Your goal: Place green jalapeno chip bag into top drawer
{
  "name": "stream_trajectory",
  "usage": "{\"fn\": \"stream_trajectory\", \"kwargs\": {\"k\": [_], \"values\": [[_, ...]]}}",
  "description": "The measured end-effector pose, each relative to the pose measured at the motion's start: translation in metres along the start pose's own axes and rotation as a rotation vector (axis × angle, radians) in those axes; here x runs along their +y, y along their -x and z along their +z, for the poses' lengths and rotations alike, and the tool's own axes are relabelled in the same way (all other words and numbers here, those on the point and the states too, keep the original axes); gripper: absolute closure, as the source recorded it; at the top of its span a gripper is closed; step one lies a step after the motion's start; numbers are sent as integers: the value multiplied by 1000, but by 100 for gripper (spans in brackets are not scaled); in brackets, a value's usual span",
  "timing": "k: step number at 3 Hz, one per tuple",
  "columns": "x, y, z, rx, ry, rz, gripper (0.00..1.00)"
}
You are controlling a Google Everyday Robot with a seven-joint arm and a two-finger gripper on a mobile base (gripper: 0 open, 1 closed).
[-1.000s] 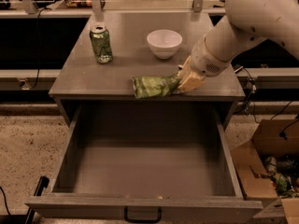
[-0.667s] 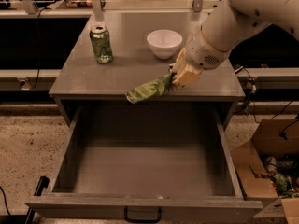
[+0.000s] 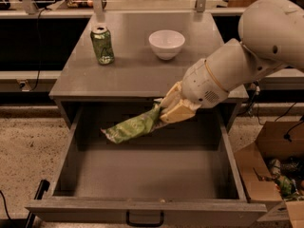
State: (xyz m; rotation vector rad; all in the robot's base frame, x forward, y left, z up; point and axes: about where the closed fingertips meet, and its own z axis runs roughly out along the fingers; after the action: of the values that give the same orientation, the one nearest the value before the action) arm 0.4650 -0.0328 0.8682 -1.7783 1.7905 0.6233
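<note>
The green jalapeno chip bag [image 3: 132, 126] hangs tilted in the air over the open top drawer [image 3: 142, 167], its left end lower. My gripper [image 3: 164, 112] is shut on the bag's right end, just in front of the counter's front edge and above the back of the drawer. The drawer is pulled out wide, grey inside, with a black pull handle [image 3: 145, 219] on its front. Nothing lies in the drawer.
A green drink can [image 3: 102, 44] and a white bowl [image 3: 166, 43] stand on the grey counter [image 3: 133, 70] behind the drawer. A cardboard box [image 3: 273, 167] with clutter sits on the floor to the right. My white arm [image 3: 247, 56] reaches in from the upper right.
My gripper has carried the chip bag off the counter, forward, so the bag now hangs over the open drawer.
</note>
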Motion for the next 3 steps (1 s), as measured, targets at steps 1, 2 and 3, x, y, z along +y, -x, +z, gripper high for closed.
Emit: {"fn": "stream_trajectory", "kwargs": {"k": [1, 2, 3], "values": [[4, 5, -2, -20, 8, 13, 100], [3, -21, -5, 82, -97, 4, 100], [2, -91, 19, 201, -199, 46, 100]]}}
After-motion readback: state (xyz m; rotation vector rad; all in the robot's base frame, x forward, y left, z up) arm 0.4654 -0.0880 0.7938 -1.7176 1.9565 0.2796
